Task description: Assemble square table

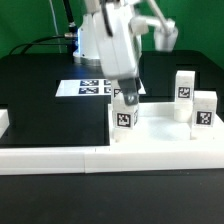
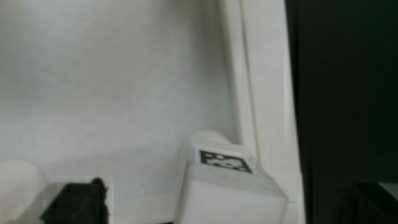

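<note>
The square table's white top (image 1: 160,138) lies flat at the exterior view's right. Four white tagged legs stand upright on it: one near corner leg (image 1: 124,115), one partly hidden behind it, one at the back (image 1: 185,85) and one at the right (image 1: 204,108). My gripper (image 1: 127,93) hangs right over the near leg. In the wrist view that leg (image 2: 222,170) stands between my fingers beside the top's raised rim (image 2: 263,90). The dark finger (image 2: 75,200) stays clear of the leg, so the gripper (image 2: 228,205) is open and holds nothing.
The marker board (image 1: 95,87) lies on the black table behind the arm. A long low white border rail (image 1: 50,160) runs along the front edge, and a small white block (image 1: 3,122) sits at the far left.
</note>
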Controlling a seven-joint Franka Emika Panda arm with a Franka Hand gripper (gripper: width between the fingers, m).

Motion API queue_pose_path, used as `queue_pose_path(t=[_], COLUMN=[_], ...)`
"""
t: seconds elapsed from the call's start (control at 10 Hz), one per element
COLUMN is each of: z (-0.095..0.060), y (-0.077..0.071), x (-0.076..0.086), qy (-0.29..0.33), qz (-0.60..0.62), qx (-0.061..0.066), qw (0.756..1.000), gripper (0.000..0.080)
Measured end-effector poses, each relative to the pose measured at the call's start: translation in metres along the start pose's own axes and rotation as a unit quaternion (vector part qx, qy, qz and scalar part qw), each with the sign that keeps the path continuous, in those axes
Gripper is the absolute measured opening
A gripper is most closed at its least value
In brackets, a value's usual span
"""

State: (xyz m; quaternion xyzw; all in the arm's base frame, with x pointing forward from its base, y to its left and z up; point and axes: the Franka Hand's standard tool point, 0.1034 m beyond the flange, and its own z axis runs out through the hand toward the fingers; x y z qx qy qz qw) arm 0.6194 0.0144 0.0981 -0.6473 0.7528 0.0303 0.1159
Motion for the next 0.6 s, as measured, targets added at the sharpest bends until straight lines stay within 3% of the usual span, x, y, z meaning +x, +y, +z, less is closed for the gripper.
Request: queue_pose_path(t=[0.3,0.6], z=[-0.035,-0.032], y=[-0.010,-0.008], x=[-0.014,-0.015], qy=[-0.016,-0.015], qz=[-0.022,-0.021], qx=[0.019,0.017], qw=[0.999,1.000], gripper=[0.0649,0.0649])
